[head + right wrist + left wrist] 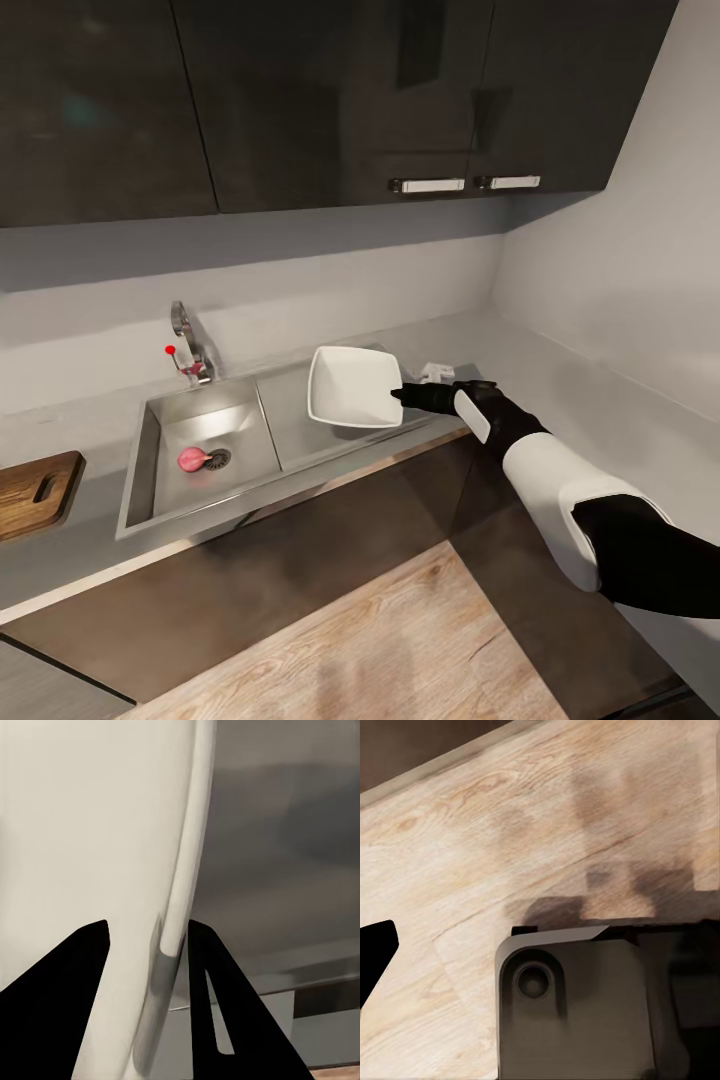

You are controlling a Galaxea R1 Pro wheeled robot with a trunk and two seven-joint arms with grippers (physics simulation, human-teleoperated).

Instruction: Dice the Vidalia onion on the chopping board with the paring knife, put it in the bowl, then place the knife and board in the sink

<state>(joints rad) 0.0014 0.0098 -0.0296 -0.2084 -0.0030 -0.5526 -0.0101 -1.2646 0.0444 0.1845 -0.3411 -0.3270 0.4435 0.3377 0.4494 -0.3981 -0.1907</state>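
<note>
The right gripper (402, 392) has its fingers (75, 997) closed on the rim of the bowl (352, 386), one finger on each side of the white wall, as the right wrist view shows with the rim (174, 937) pinched between the two dark tips. The bowl is tilted up on edge, its hollow facing the head camera, and it hangs over the flat drainboard part of the sink (300, 440), apart from the steel below it. The Vidalia onion (191, 459) lies in the basin, touching the round drain (217, 458). Behind the basin stands the chrome faucet (192, 345) with its red-tipped lever. The chopping board (35, 492) rests on the grey surface (600, 400) well to the left of the sink, cut off by the edge of the head view. A small pale object (434, 372) sits on the surface just behind the right gripper; what it is cannot be told. The left wrist view looks down on the wooden floor (472, 832) and a grey part of the robot's body (577, 1012); one dark fingertip (375, 952) shows at its edge, and whether those fingers are open or closed cannot be told.
</note>
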